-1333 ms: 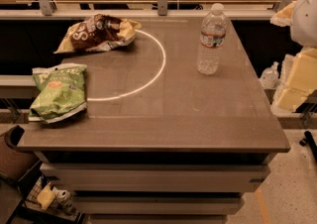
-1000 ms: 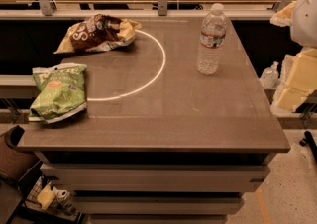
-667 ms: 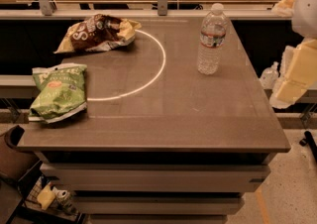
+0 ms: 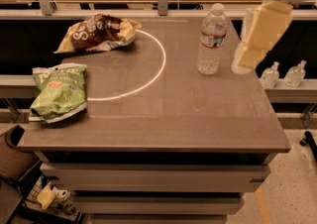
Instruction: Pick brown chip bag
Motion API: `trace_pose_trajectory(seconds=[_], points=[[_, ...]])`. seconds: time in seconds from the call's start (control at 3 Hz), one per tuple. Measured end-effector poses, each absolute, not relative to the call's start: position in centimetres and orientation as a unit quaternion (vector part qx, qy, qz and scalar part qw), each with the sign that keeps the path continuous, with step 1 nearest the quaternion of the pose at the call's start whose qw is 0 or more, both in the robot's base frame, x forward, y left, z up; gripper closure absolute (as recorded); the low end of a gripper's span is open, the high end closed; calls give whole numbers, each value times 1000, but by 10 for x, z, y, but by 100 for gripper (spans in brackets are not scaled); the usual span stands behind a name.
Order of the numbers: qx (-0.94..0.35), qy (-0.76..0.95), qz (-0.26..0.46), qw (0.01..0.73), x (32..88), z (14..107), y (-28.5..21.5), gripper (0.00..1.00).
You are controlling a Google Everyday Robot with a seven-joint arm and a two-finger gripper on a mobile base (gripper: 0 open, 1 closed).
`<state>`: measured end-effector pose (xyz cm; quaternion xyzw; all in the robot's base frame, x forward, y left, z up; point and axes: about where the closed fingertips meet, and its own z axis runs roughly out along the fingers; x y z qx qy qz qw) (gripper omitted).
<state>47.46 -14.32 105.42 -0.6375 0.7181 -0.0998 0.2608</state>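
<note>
Task barely begun, by our read. Crinkled dark brown chip bag with white lettering (image 4: 96,32) lies at upper left of the frame on the grey-brown table top (image 4: 198,119), by the upper end of the white painted arc (image 4: 159,64), nothing touching it. Pale yellow gripper (image 4: 250,52) hangs at upper right, just right of the clear plastic water bottle (image 4: 212,39), well apart from the bag; we cannot tell if it is open or closed. 1 green chip bag (image 4: 59,91) at left, not ours. Left: reach, grasp, lift.
</note>
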Motion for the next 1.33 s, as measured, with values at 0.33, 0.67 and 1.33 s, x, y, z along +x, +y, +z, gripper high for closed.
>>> trace_pose_trajectory(seconds=[0.33,0.67,1.33], points=[[-658,682,-89,306,499,1064,-102,0],[-659,666,-73,342,538,1057,-72,0],[-645,664,-71,371,578,1051,-58,0]])
